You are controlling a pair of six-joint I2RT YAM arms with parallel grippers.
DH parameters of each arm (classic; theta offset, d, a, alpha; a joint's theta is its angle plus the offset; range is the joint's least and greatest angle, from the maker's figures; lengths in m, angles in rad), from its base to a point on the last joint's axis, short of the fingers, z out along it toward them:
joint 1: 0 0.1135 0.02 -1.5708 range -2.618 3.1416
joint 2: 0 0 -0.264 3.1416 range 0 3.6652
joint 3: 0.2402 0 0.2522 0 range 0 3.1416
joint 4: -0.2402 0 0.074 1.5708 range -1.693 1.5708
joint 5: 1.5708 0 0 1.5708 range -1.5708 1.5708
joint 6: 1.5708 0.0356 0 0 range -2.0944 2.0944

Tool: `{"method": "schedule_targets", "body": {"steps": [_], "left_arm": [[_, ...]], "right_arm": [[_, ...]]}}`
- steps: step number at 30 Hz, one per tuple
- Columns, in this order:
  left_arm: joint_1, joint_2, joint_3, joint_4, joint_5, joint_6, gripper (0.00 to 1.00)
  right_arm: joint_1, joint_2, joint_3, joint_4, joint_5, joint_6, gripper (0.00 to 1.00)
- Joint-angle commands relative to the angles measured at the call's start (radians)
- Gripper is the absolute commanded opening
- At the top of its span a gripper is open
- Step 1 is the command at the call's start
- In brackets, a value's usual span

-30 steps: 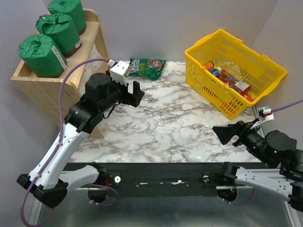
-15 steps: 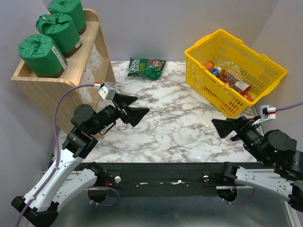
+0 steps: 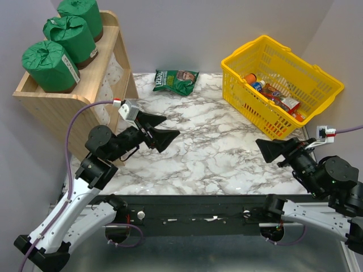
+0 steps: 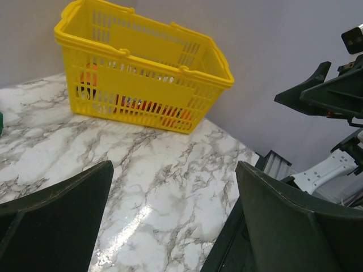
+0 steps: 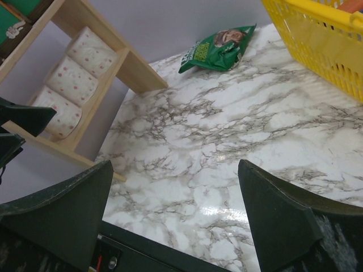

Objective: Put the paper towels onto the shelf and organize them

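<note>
The wooden shelf [image 3: 57,102] stands at the far left. Three green-wrapped paper towels [image 3: 50,65] stand in a row on its top tray. Three white rolls [image 5: 72,81] lie side by side on the lower tier, seen in the right wrist view; one shows in the top view [image 3: 112,72]. My left gripper [image 3: 164,131] is open and empty, held above the marble table to the right of the shelf. My right gripper [image 3: 271,152] is open and empty, high above the table's front right.
A yellow plastic basket [image 3: 282,84] with bottles and packets stands at the back right, also in the left wrist view [image 4: 142,73]. A flat green snack bag [image 3: 176,81] lies at the back middle. The marble table [image 3: 215,141] lies between the arms.
The left arm drew back from the shelf's lower tier and swung right a second ago; since then it has held still. The right gripper rose slightly.
</note>
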Motion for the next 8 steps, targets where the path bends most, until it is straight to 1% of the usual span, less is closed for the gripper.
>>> {"method": "schedule_targets", "body": {"steps": [1,8], "left_arm": [[-0.002,-0.02,-0.006,0.001,-0.025,-0.001,0.99],[-0.002,-0.031,0.001,-0.029,-0.036,0.014,0.99]], "right_arm": [[-0.001,0.025,0.011,0.026,0.036,-0.001,1.0],[-0.001,0.03,0.011,0.029,0.025,0.016,1.0]]}}
